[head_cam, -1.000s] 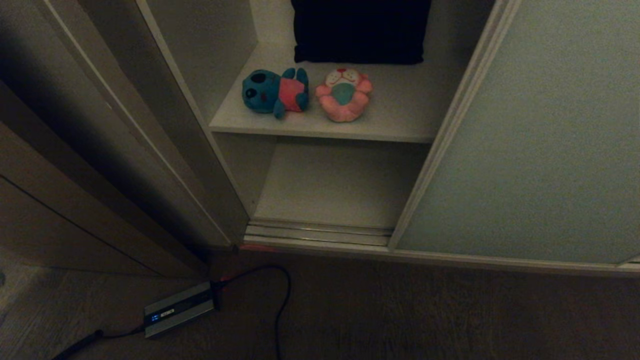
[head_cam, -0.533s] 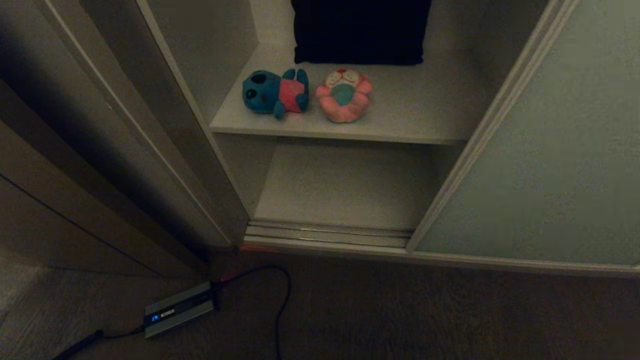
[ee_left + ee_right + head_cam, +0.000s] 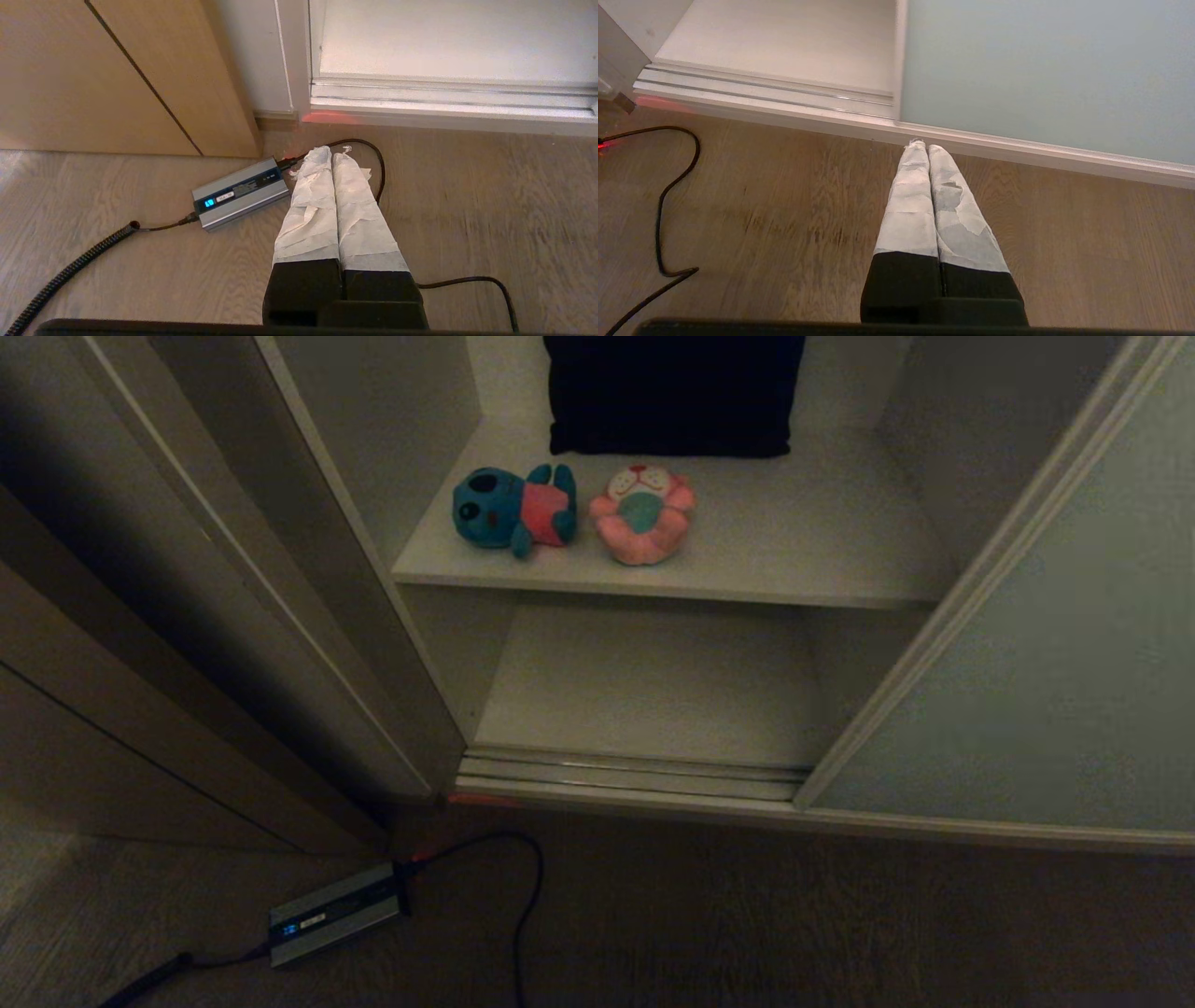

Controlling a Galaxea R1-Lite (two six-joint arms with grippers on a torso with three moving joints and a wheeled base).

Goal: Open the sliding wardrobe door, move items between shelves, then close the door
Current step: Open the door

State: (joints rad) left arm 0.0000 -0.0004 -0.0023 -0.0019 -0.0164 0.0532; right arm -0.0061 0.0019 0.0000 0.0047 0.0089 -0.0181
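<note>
Grey-green sliding door [image 3: 1055, 709] partly open; two plush toys [image 3: 574, 511] side by side on upper shelf [image 3: 794, 551]

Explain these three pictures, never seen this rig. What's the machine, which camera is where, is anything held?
It is a wheeled robot with two arms. The head camera looks down into a wardrobe whose sliding wardrobe door stands open to the right. A teal-blue plush toy and a pink plush toy lie side by side on the upper shelf, before a dark folded cloth. The other two cameras sit on the wrists. The left gripper and right gripper are shut, empty, hanging over the wooden floor near a grey power box.
</note>
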